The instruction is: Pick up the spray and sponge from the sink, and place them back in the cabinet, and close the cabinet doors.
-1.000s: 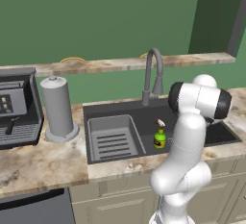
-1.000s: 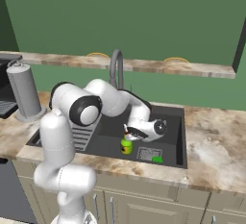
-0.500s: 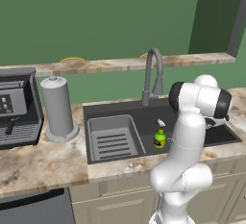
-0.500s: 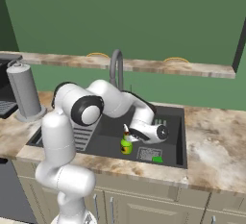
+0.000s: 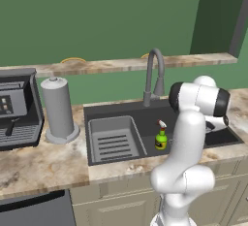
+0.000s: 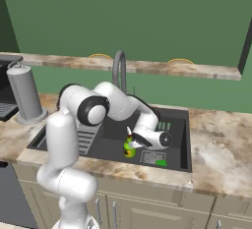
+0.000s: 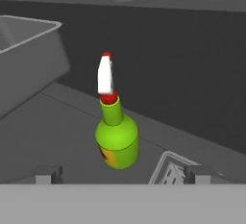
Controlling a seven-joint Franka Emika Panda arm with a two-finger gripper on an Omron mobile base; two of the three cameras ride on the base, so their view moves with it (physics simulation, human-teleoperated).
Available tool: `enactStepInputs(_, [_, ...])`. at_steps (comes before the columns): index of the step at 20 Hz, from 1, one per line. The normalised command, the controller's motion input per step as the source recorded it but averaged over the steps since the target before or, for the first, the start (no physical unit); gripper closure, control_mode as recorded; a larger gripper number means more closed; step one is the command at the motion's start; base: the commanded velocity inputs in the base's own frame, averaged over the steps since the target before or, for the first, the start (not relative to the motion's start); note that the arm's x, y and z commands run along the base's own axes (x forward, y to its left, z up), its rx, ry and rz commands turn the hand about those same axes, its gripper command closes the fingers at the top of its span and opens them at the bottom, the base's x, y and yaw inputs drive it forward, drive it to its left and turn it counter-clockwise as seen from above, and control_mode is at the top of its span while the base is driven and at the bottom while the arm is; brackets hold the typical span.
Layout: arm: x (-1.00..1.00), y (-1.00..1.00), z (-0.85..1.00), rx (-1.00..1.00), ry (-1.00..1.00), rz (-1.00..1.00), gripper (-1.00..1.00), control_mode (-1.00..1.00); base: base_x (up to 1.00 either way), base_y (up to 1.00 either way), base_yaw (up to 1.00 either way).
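My tool (image 7: 122,176), jaws wide and empty, has dropped lower into the sink (image 6: 179,139) toward the upright spray (image 7: 115,131), so the grasp comes next.

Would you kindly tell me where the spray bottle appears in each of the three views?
Left base view: spray bottle right of center, upright in the sink, beside the ribbed tray.
Right base view: center, beside the open gripper.
Hand view: center.
Shared landmark: faucet.
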Motion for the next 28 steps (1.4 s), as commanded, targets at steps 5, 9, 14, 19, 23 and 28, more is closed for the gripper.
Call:
enactStepInputs(5, [0.04,0.00,-0.06,0.01,-0.07,0.00,-1.00,-1.00,0.00,0.00,0.00])
enactStepInputs(9, [0.00,0.00,0.00,0.02,-0.11,0.00,-1.00,-1.00,0.00,0.00,0.00])
enactStepInputs(14, [0.00,0.02,-0.01,0.00,-0.06,0.00,-1.00,-1.00,0.00,0.00,0.00])
enactStepInputs(19, [0.00,0.04,-0.02,0.00,-0.03,0.01,-1.00,-1.00,0.00,0.00,0.00])
enactStepInputs(23, [0.00,0.02,0.00,0.00,-0.04,0.04,-1.00,-1.00,0.00,0.00,0.00])
enactStepInputs(28, [0.00,0.05,0.00,0.01,-0.02,0.06,-1.00,-1.00,0.00,0.00,0.00])
